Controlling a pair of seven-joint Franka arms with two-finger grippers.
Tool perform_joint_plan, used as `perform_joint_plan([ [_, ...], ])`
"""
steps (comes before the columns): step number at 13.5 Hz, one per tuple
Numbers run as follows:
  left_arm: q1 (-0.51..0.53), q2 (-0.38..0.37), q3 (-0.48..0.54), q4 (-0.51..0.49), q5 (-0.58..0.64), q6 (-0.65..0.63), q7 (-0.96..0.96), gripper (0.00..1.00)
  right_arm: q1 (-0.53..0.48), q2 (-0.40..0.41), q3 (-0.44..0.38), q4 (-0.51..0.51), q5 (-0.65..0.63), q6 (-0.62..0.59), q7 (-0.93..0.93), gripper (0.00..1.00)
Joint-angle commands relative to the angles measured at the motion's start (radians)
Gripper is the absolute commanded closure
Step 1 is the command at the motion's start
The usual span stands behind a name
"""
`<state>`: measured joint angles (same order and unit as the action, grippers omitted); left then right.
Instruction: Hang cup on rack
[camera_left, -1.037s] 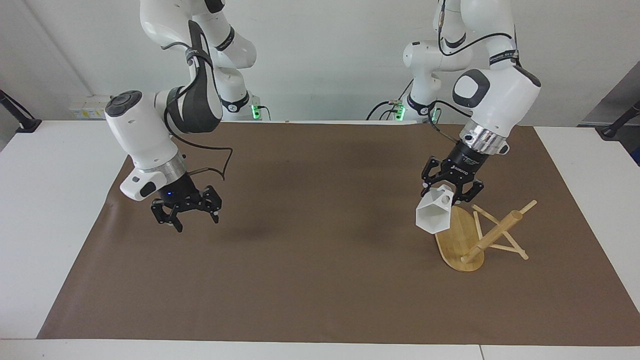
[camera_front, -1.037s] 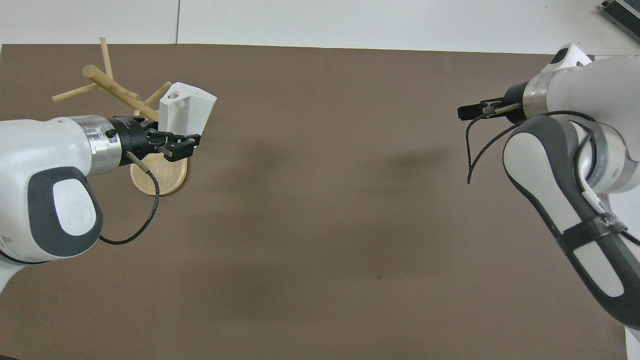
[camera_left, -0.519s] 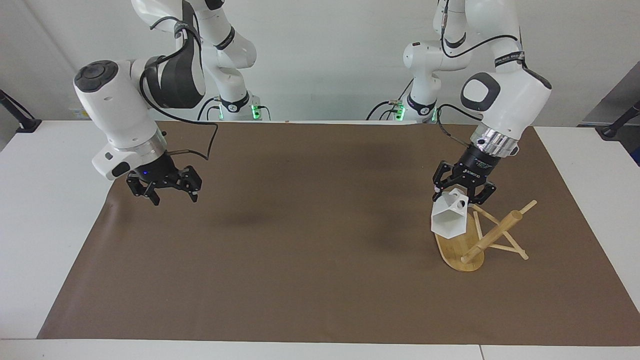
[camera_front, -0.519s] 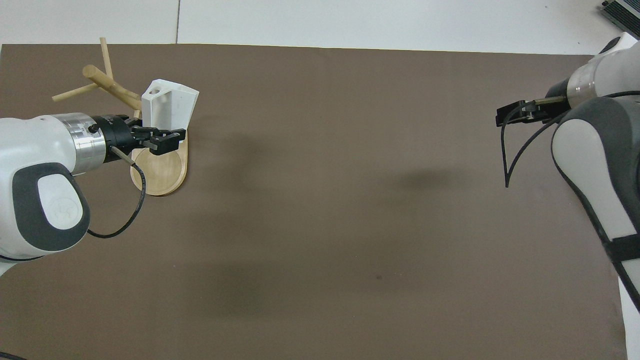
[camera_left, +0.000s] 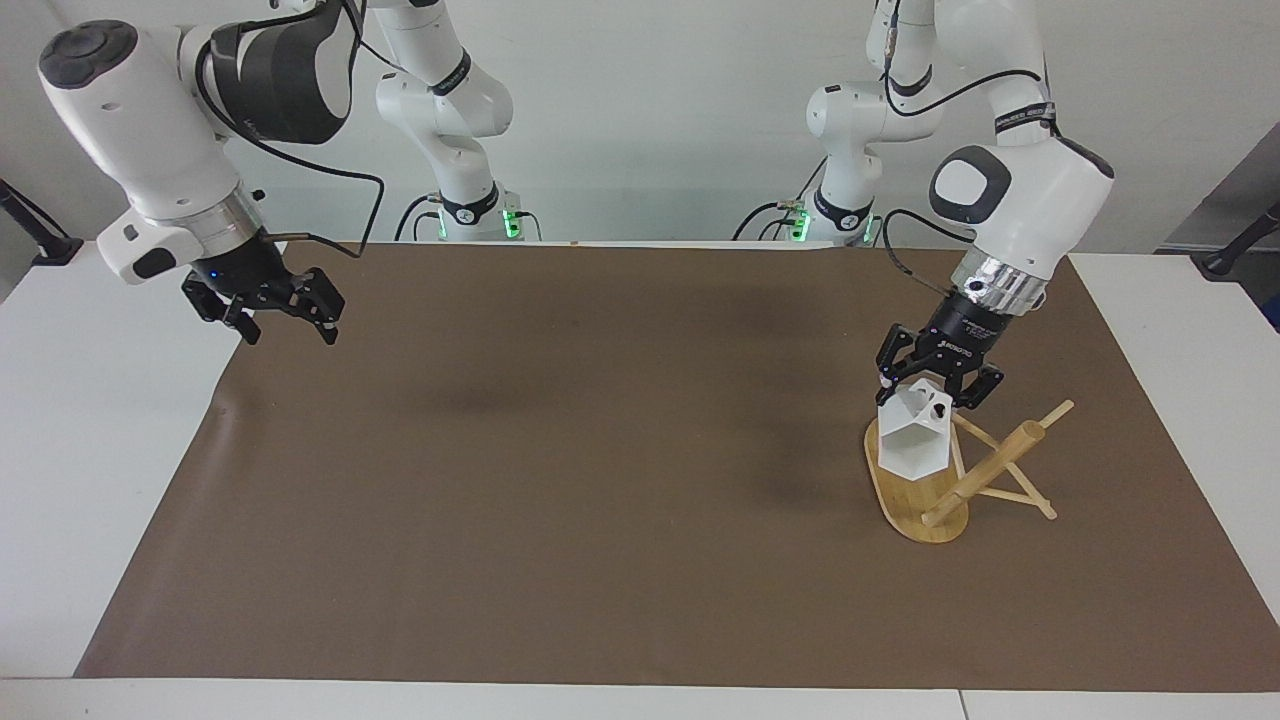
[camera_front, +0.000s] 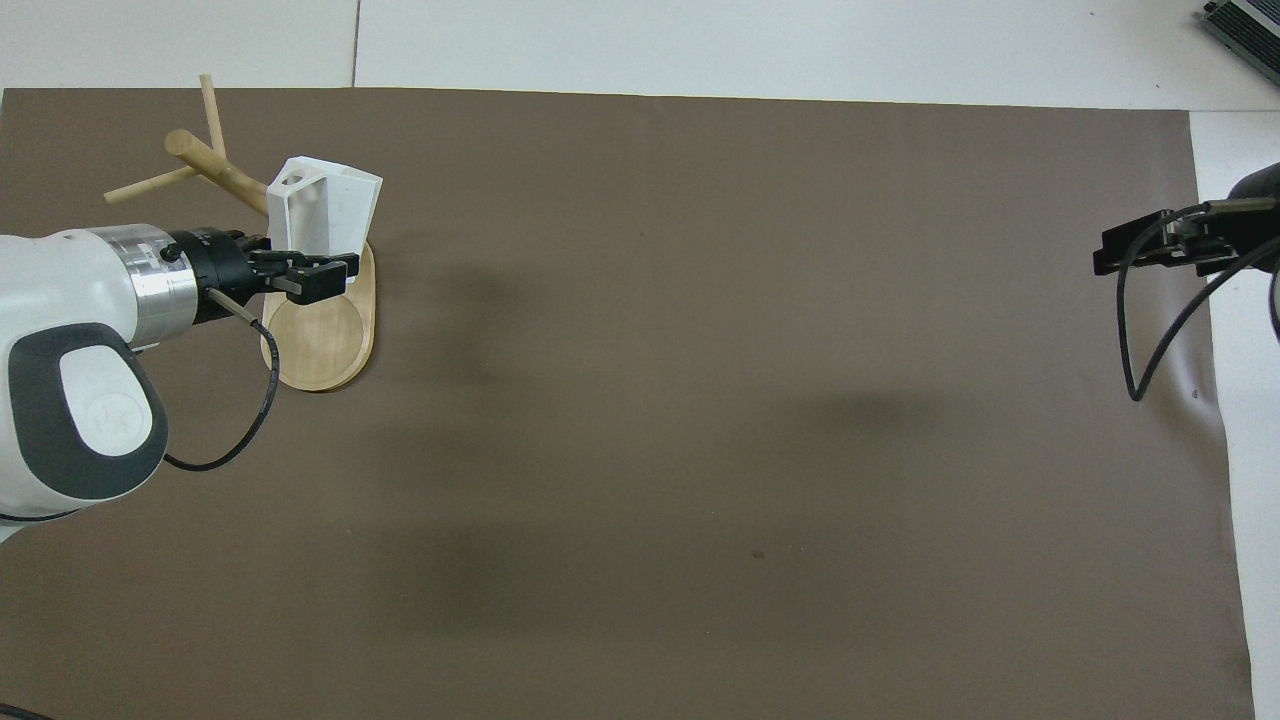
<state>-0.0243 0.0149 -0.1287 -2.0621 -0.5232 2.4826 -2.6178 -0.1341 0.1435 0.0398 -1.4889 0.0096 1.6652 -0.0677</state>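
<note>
The brown mat (camera_left: 600, 480) covers most of the table. The rack (camera_left: 935, 490) stands at the left arm's end of it. The right gripper (camera_left: 265, 310), with its fingers apart and empty, has moved up and away to the mat's edge at the right arm's end. The left gripper (camera_left: 935, 370) is clamped on the cup (camera_left: 912, 440), now over the rack's base. The cup's inside looks empty in the facing view; the overhead view shows only its outer side and handle hole.
</note>
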Motion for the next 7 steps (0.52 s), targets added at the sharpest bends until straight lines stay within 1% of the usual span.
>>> perform_joint_plan([
  [1, 0.017, 0.01, -0.009, -0.012, 0.014, 0.031, -0.045, 1.0, 0.007, -0.042, -0.015, -0.001, -0.002, -0.042, 0.019, 0.0],
  [4, 0.02, 0.022, -0.009, -0.01, 0.014, 0.051, -0.097, 1.0, 0.008, -0.093, -0.018, -0.022, -0.002, -0.088, 0.011, 0.0],
  [7, 0.023, 0.04, -0.009, -0.004, 0.012, 0.07, -0.125, 1.0, 0.014, -0.123, -0.018, -0.057, -0.002, -0.091, 0.02, 0.0],
])
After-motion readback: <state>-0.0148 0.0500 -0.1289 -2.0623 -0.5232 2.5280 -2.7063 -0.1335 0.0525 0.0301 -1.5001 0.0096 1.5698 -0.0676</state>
